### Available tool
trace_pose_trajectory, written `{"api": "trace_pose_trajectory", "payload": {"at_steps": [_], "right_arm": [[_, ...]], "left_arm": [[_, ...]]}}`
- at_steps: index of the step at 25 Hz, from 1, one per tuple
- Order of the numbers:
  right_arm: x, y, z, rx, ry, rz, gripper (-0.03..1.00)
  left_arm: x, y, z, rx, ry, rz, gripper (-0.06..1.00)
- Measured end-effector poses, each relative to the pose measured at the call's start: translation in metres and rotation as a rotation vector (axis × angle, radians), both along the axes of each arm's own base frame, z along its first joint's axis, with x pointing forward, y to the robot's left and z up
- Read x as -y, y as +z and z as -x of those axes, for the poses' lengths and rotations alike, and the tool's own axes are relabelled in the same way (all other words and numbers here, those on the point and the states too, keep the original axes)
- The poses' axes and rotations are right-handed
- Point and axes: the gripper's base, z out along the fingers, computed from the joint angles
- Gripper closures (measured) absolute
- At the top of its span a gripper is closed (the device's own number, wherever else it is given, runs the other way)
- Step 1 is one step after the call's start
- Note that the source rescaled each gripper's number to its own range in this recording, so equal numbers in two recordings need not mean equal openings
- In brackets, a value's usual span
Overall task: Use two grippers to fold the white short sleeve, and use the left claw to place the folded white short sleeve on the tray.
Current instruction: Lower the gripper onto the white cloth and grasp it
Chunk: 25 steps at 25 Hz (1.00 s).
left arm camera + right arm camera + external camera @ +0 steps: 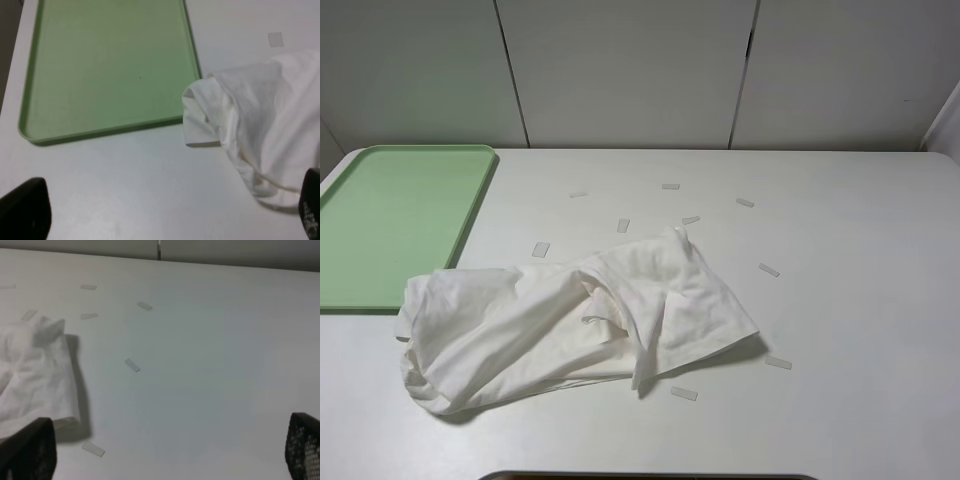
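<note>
The white short sleeve (570, 320) lies crumpled in a heap on the white table, near the middle and front. The pale-green tray (400, 220) lies bare at the far left, its near corner close to the shirt's left end. Neither arm shows in the exterior high view. In the left wrist view the left claw (167, 220) is open and empty above bare table, with the shirt (270, 110) beside one fingertip (311, 205) and the tray (110, 65) beyond. In the right wrist view the right gripper (167, 455) is open and empty, with the shirt's edge (30, 370) off to one side.
Several small clear tape strips (769, 269) are stuck to the table around the shirt, some also in the right wrist view (132, 365). White wall panels (620, 70) stand behind the table. A dark edge (650, 476) runs along the table's front.
</note>
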Motion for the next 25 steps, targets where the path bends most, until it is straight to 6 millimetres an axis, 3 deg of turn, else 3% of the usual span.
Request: {"api": "trace_pose_trajectory", "payload": {"at_steps": [25], "right_arm": [[0.0, 0.0, 0.0, 0.0, 0.0, -0.002, -0.03]], "left_arm": [[0.0009, -0.0005, -0.0003, -0.001, -0.035, 0.018, -0.05]]}}
